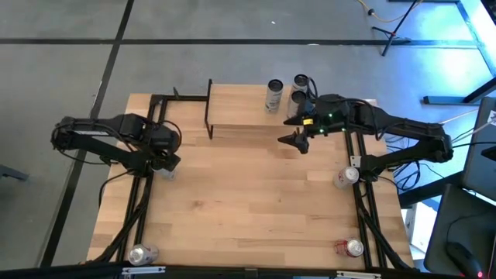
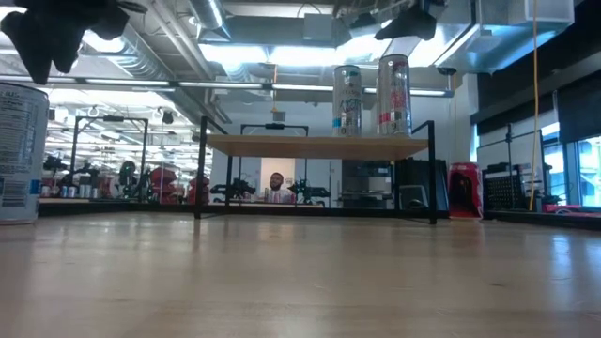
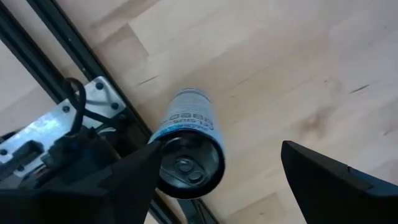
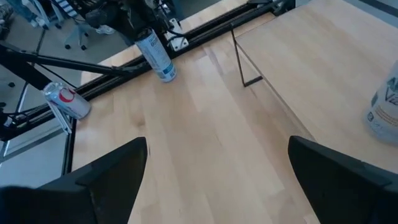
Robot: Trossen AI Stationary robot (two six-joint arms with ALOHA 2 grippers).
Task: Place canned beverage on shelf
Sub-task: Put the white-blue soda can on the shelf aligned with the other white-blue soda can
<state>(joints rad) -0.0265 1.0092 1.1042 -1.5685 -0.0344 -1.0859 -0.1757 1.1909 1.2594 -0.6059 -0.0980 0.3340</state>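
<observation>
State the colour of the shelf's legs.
Black legs under the light wood shelf; the low view shows them best.

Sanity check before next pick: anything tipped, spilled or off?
No spill or damage shows. Three cans stand upright on the shelf. Left gripper hangs open over an upright can. Right gripper is open, empty.

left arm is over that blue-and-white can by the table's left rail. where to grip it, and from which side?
Grip the blue-and-white can around its round body, coming straight down from above. It stands upright, top toward the left gripper, whose open fingers hang above it. The black rail runs close beside it, so a side approach looks cramped.
</observation>
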